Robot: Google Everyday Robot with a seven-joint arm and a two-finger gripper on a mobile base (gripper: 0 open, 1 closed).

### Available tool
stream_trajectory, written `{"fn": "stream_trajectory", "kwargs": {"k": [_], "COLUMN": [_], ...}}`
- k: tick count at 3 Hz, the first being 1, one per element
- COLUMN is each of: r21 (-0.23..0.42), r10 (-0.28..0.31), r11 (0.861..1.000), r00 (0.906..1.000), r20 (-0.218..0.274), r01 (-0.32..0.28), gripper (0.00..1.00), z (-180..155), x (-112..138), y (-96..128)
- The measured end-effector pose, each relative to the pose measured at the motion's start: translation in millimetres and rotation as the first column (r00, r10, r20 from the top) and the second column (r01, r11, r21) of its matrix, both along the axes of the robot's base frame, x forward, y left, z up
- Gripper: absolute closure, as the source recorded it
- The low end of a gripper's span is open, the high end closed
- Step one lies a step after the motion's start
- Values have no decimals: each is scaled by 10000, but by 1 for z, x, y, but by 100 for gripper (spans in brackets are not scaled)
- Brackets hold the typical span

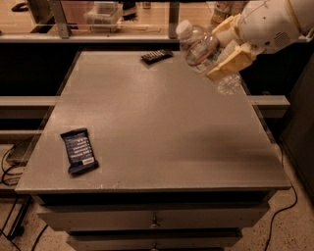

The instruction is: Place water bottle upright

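Observation:
The water bottle (200, 49) is a clear ribbed plastic bottle with a white cap and a narrow red label band. It is tilted, cap up and to the left, base down and to the right, held in the air above the far right part of the table (157, 127). My gripper (226, 45) is shut on the water bottle around its middle, with cream-coloured fingers (230, 61) on either side of it. The white arm comes in from the upper right.
A dark blue snack packet (78, 150) lies near the table's front left. A black flat object (157, 56) lies at the far edge. A counter with a clear container (102, 13) stands behind the table. Drawers are below the table's front edge.

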State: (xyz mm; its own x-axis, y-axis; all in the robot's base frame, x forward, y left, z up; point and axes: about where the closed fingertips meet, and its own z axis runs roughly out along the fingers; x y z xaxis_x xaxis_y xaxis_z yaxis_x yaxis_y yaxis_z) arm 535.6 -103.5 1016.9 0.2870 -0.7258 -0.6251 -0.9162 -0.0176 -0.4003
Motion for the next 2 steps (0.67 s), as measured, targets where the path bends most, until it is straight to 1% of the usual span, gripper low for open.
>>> {"fn": "stream_trajectory", "kwargs": {"k": [1, 2], "r21": [907, 2664], "r10": [253, 475], "r11": [9956, 9635], "r00": [9991, 9962], "r20": [-345, -729], "r01": [-221, -264], "gripper": [100, 100], "z": [-7, -21], "x": [1, 3], "y": [7, 16]}}
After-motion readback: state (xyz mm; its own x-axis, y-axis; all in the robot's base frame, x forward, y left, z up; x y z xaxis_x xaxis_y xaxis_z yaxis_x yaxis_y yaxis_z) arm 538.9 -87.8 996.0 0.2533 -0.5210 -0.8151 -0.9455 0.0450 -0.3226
